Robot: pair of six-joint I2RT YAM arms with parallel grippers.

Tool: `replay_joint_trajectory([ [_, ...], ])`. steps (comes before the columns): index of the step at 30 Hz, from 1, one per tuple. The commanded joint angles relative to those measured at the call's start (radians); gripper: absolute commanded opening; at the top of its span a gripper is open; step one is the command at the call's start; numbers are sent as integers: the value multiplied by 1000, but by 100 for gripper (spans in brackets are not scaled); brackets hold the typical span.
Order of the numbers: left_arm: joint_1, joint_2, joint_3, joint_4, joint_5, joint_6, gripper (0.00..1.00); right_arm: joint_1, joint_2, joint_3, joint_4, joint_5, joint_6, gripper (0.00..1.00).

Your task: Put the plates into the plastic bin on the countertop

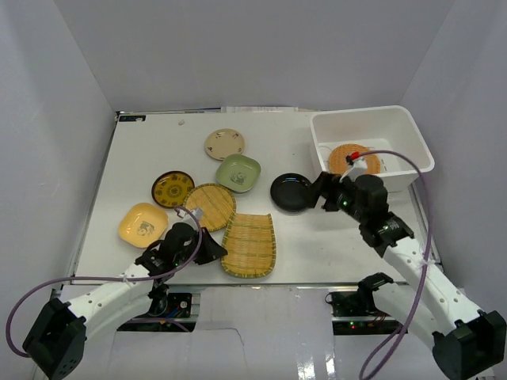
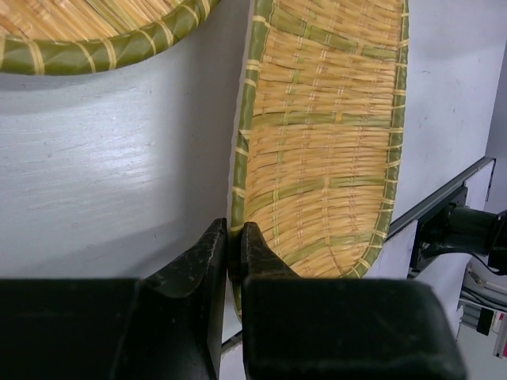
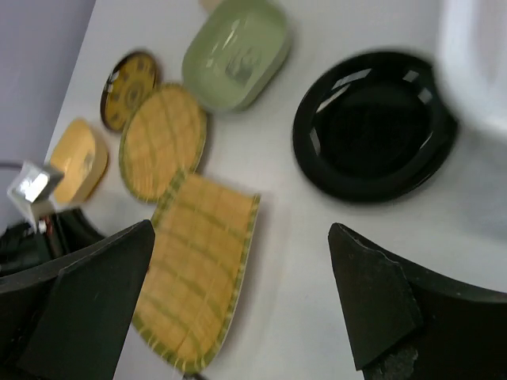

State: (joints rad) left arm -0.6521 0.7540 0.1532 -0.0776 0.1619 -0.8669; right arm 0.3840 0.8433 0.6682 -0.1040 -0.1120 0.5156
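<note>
A: The left claw (image 2: 228,255) is pinched onto the rim of the rectangular tray (image 2: 325,150), which lies on the desk (image 2: 103,182) well left of the bin (image 1: 418,138). How should it lift?

B: Slowly, I'd say. Such a thin edge grip may let the tray swing or slip. Carry it high over the bin's wall.

A: And the arms?

B: The left arm reaches low and flat. The right claw (image 3: 238,277) hangs spread wide and empty above the black plate (image 3: 368,119), just left of the bin.
</note>
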Motion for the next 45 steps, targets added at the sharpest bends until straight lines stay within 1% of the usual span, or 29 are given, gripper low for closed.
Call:
replay_joint_trajectory([
  [1, -6, -48, -15, 10, 30, -12, 0, 193, -72, -167, 56, -29, 150, 96],
  [3, -6, -93, -17, 9, 50, -24, 0, 277, -79, -228, 92, -5, 202, 96],
  [4, -7, -111, -17, 9, 57, -30, 0, 361, -66, -252, 125, 6, 236, 96],
  [7, -7, -178, -4, 9, 76, -56, 0, 484, 6, -285, 151, 58, 257, 95],
  [8, -7, -192, 0, 12, 79, -67, 0, 504, 25, -292, 164, 69, 262, 95],
  [11, -7, -238, 19, 19, 80, -89, 0, 529, 74, -312, 254, 75, 297, 99],
  [13, -7, -245, 38, 24, 96, -106, 0, 529, 95, -335, 315, 89, 319, 95],
  [15, -7, -252, 45, 30, 108, -124, 0, 529, 120, -343, 342, 100, 334, 91],
  [19, -7, -298, 40, 48, 110, -147, 0, 530, 149, -347, 338, 138, 343, 90],
  [22, -7, -323, 37, 58, 117, -167, 0, 530, 145, -378, 395, 129, 371, 83],
  [25, -7, -332, 37, 70, 122, -182, 0, 530, 146, -381, 426, 135, 389, 69],
  [26, -7, -332, 42, 84, 128, -184, 0, 529, 143, -377, 434, 136, 389, 48],
  [27, -7, -322, 48, 105, 130, -175, 0, 530, 134, -366, 437, 138, 391, 32],
  [29, -7, -300, 65, 95, 128, -153, 2, 530, 114, -345, 437, 149, 391, 8],
  [30, -7, -274, 92, 87, 123, -138, 7, 529, 90, -329, 422, 181, 382, 8],
  [31, -7, -259, 109, 46, 113, -120, 22, 526, 76, -308, 405, 204, 368, 8],
  [32, -7, -245, 129, 24, 99, -81, 31, 524, 65, -251, 380, 227, 350, 8],
  [33, -7, -233, 170, 6, 64, -58, 43, 506, 47, -214, 316, 276, 331, 8],
  [34, -7, -214, 189, -31, 42, -34, 74, 492, 39, -173, 282, 293, 284, 8],
  [35, -7, -209, 203, -51, 16, -17, 84, 474, 34, -85, 247, 308, 265, 8],
  [36, -7, -208, 224, -66, -42, 5, 91, 422, 28, -41, 219, 320, 249, 8],
  [37, -7, -206, 230, -88, -73, 17, 95, 386, 27, -1, 190, 316, 227, 8],
  [38, -7, -205, 236, -99, -103, 19, 98, 353, 27, 81, 176, 301, 186, 8],
  [39, -7, -202, 243, -108, -146, 25, 98, 266, 33, 124, 158, 298, 166, 8],
  [41, -7, -194, 252, -128, -211, 31, 98, 166, 49, 198, 113, 281, 106, 8],
  [42, -7, -191, 249, -137, -235, 26, 98, 57, 84, 278, 99, 262, 84, 8],
  [43, -7, -186, 249, -157, -289, 31, 98, 0, 109, 315, 34, 250, 69, 8],
  [44, -7, -180, 247, -177, -324, 29, 98, -55, 156, 345, 26, 197, 40, 8],
  [45, -7, -177, 246, -197, -361, 22, 98, -159, 180, 396, 14, 184, 28, 8],
])
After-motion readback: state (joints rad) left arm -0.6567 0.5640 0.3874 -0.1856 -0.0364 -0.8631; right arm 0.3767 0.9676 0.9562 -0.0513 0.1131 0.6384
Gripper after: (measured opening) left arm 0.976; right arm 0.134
